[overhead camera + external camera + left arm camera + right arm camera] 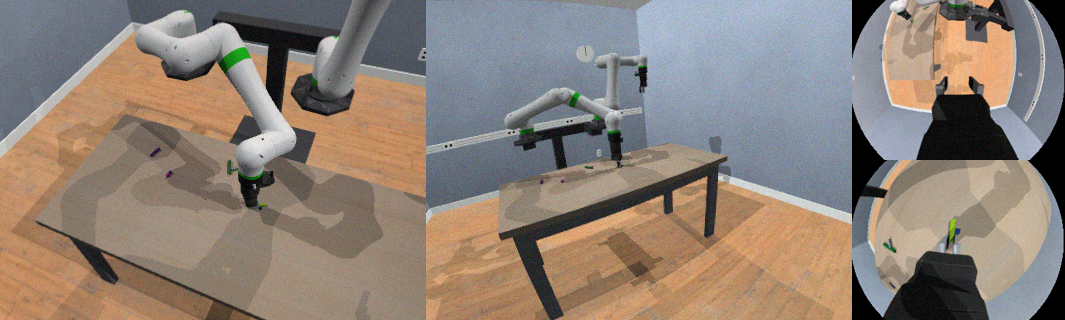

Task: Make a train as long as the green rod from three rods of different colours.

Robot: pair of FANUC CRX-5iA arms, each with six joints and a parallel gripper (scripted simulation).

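A lime rod (pixel 953 228) (pixel 263 205) lies on the table, its near end between the fingertips of my right gripper (pixel 951 238), which is shut on it at table height. A small blue rod (pixel 958 231) lies just right of the lime rod, close to the right finger. The green rod (pixel 229 167) (pixel 889 248) (pixel 589 167) lies apart, with a grey rod (pixel 890 242) against its side. A magenta rod (pixel 168 174) (pixel 562 181) and a purple rod (pixel 155 152) (pixel 892 285) lie farther off. My left gripper (pixel 958 81) (pixel 642 90) is open, empty and high.
The table (pixel 165 240) (pixel 591 195) carries the rods. The right arm (pixel 255 95) reaches down over its rear middle. The left arm (pixel 612 82) stands raised beside it. A black stand (pixel 276 70) rises behind the table's rear edge.
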